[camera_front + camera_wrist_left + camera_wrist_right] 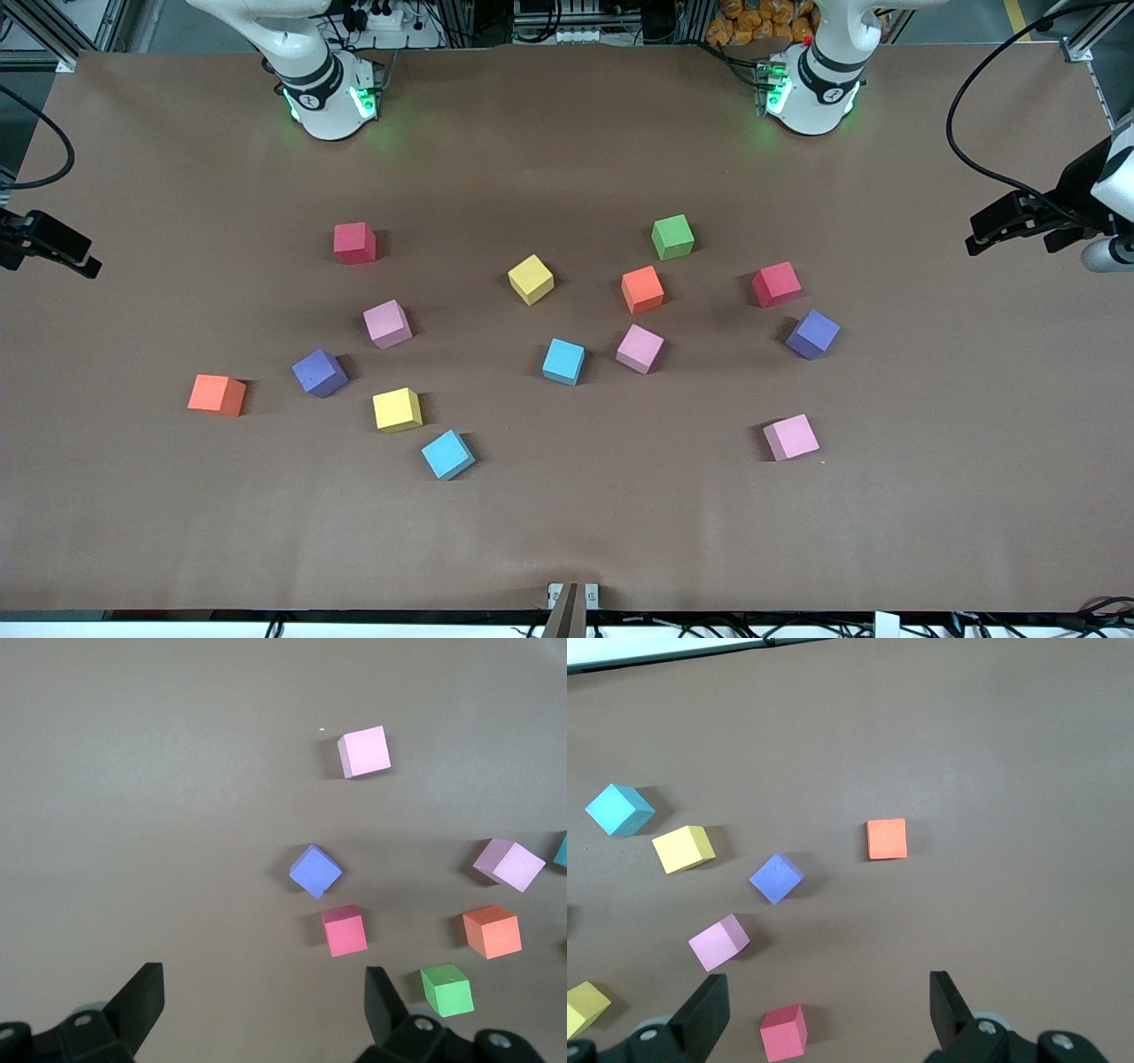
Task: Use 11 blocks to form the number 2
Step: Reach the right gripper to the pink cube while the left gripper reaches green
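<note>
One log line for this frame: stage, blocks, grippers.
stage: not started | blocks: scattered, none touching | left gripper: open, empty | right gripper: open, empty

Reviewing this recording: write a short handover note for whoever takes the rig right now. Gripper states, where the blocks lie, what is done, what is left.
Left gripper: open, empty, waiting at the left arm's end of the table.
Right gripper: open, empty, waiting at the right arm's end.
Blocks: small matte cubes lie scattered and apart across the brown table. Two red cubes lie among the pink, yellow, light blue, orange, purple and green ones.
Done: nothing; no two cubes touch.
Left: the whole number 2, all eleven placements.
</note>
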{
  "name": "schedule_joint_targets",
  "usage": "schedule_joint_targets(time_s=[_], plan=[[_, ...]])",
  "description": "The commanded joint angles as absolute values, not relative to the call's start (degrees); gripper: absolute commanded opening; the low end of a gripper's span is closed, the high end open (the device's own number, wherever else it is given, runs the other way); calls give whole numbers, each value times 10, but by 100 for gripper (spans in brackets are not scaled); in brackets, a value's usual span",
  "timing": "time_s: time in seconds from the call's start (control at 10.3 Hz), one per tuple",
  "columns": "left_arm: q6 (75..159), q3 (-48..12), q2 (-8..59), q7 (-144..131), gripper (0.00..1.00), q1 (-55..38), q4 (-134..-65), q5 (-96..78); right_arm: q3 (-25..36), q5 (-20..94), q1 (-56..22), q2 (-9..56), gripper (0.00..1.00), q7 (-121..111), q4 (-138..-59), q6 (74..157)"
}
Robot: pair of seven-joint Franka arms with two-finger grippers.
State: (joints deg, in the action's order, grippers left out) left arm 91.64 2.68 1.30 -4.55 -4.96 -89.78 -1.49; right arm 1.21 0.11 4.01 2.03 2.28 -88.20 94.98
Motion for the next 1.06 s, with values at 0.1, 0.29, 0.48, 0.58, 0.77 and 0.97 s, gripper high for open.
schedule_joint_targets(time_s=[0.1, 0.29, 0.48, 0.58, 0.77, 0.97], plan=[[909, 25, 11, -43, 100, -52, -891, -8, 4, 9, 49, 22, 100, 24, -876, 940], [909, 25, 15, -45, 100, -55, -890, -8, 4, 8, 50, 24, 100, 22, -877, 940], [909, 18, 29, -46, 100, -56, -896, -9, 4, 10, 43, 24, 100, 22, -901, 947], [911, 14, 52, -51, 100, -55, -903, -11, 4, 10, 34, 24, 100, 22, -915, 947], [967, -5, 70, -52, 100, -55, -958, -14, 4, 11, 19, 24, 100, 22, -963, 973], [1005, -5, 69, -52, 100, -42, -1020, -17, 4, 11, -4, 24, 100, 22, -1021, 1004]])
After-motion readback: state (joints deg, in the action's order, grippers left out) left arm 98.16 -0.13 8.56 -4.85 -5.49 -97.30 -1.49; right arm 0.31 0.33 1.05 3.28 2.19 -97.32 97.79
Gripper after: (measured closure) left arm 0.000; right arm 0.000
